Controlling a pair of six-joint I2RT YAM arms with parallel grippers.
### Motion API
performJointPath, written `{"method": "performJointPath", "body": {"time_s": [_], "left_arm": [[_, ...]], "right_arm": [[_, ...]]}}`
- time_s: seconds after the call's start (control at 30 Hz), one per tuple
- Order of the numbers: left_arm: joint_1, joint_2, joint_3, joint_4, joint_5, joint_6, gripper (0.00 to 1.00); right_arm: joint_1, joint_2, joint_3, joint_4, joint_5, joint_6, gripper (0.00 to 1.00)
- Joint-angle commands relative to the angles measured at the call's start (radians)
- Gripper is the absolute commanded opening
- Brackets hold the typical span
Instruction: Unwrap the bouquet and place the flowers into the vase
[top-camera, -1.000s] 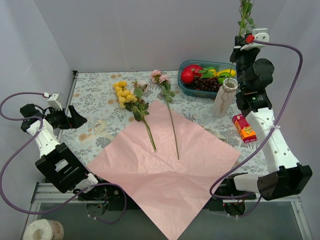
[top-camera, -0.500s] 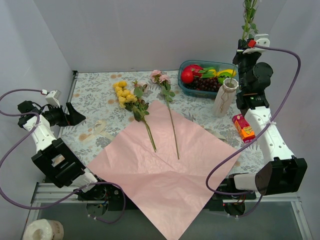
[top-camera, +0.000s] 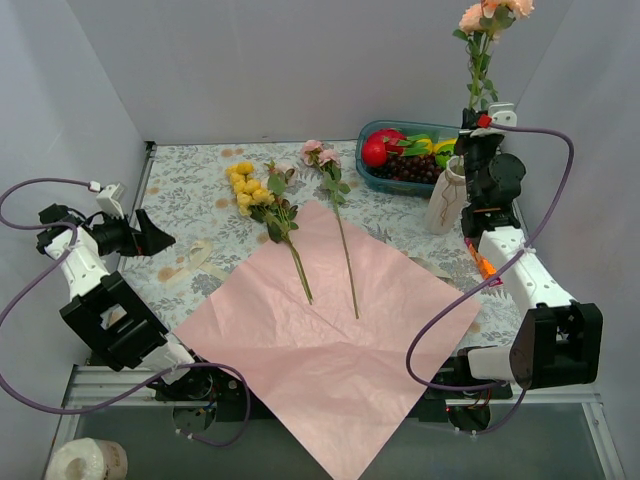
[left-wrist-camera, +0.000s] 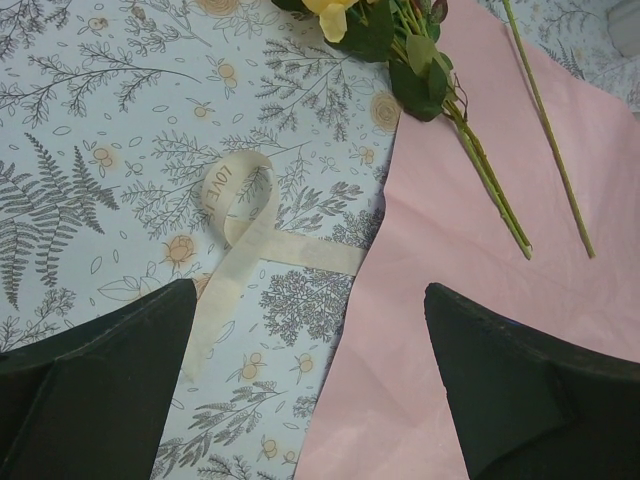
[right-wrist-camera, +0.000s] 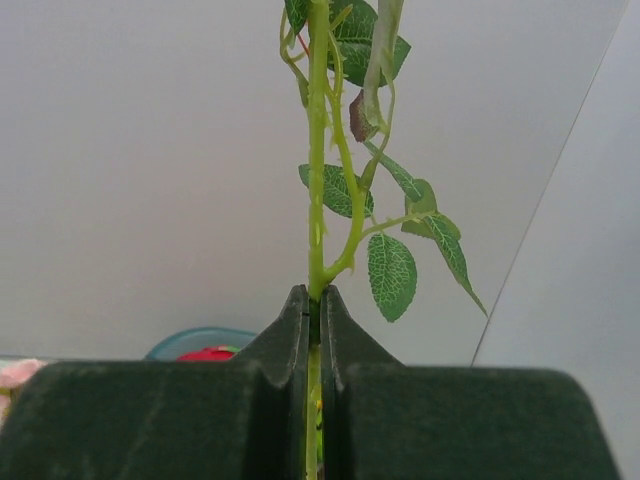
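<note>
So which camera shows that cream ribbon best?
The left wrist view: the ribbon lies close, looped, its lettering readable. The top view shows only a small pale strip; the right wrist view misses it.

Lab test cell: plain white walls (top-camera: 300, 60)

A blue tub (top-camera: 372, 176) of plastic fruit (top-camera: 376, 150) sits far back on the floral tablecloth (top-camera: 190, 190)
</note>
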Motion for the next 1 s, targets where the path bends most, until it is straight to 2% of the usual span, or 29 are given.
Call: {"method": "performJointPath", "body": {"time_s": [0.0,0.1,0.23,0.33,0.47,0.53,0.73,0.77,0.9,0.97], "left_arm": [[0.002,-0.011,0.029,-0.046,0.029,0.059,0.98],[0.002,-0.024,0.020,-0.041,0.029,0.060,0.98],[0.002,-0.031,0.012,-0.038,0.036,0.058,0.98],[0.002,-0.034,0.011,-0.040,0.039,0.058,0.98],[0.001,-0.039,0.006,-0.040,0.047,0.058,0.98],[0.002,-0.044,0.002,-0.034,0.052,0.055,0.98],[0.001,-0.053,0.003,-0.034,0.062,0.049,0.98],[0.002,-0.053,-0.001,-0.032,0.061,0.049,0.98],[0.002,-0.048,-0.001,-0.032,0.059,0.050,0.98],[0.002,-0.047,0.000,-0.034,0.059,0.047,0.98]], "right_arm": [[-0.006,-0.014,-0.066,0.112,0.029,-0.011,0.01],[-0.004,-0.020,-0.098,0.072,0.042,-0.009,0.01],[-0.004,-0.052,-0.129,0.015,0.049,-0.003,0.44],[-0.006,-0.099,-0.147,-0.015,0.058,0.009,0.63],[-0.006,-0.155,-0.100,-0.162,0.030,0.069,0.65],[0.002,-0.182,-0.055,-0.285,-0.052,0.075,0.66],[0.225,-0.218,-0.056,-0.478,0.038,0.046,0.65],[0.300,-0.213,-0.056,-0.500,0.062,0.025,0.65],[0.486,-0.135,-0.028,-0.586,0.273,-0.031,0.64],[0.544,-0.092,-0.006,-0.607,0.311,-0.026,0.67]]}}
